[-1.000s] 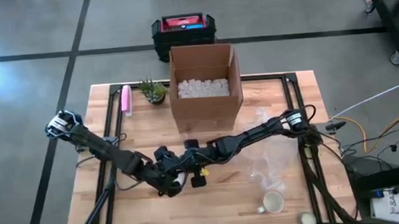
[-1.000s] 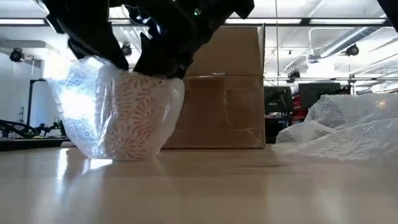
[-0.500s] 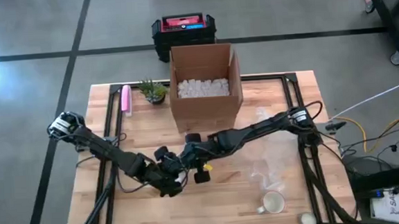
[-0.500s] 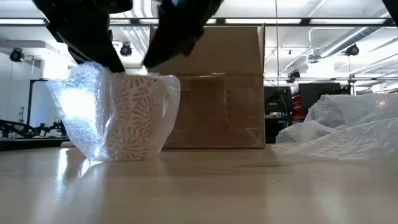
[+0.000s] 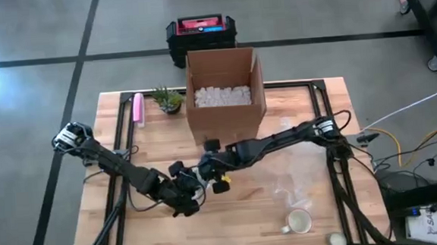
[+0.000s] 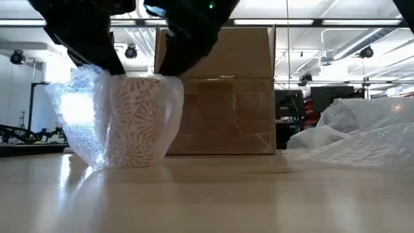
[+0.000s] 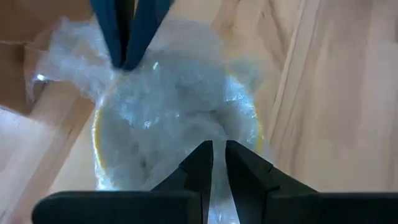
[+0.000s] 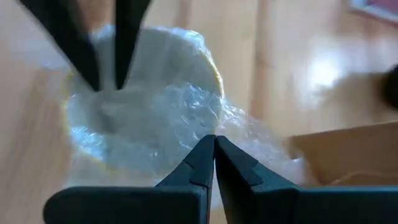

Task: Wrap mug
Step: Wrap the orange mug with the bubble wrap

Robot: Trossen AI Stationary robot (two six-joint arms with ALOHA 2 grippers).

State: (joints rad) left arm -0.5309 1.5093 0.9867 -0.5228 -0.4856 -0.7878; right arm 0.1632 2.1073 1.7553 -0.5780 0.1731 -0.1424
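While my left gripper (image 7: 213,149) and right gripper (image 8: 214,149) both pinch the clear bubble wrap (image 6: 77,110), I see it bunched into the white patterned mug (image 6: 136,120).

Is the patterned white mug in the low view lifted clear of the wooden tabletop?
No. In the low view the patterned white mug, swathed in clear bubble wrap, sits with its base on the wooden tabletop.
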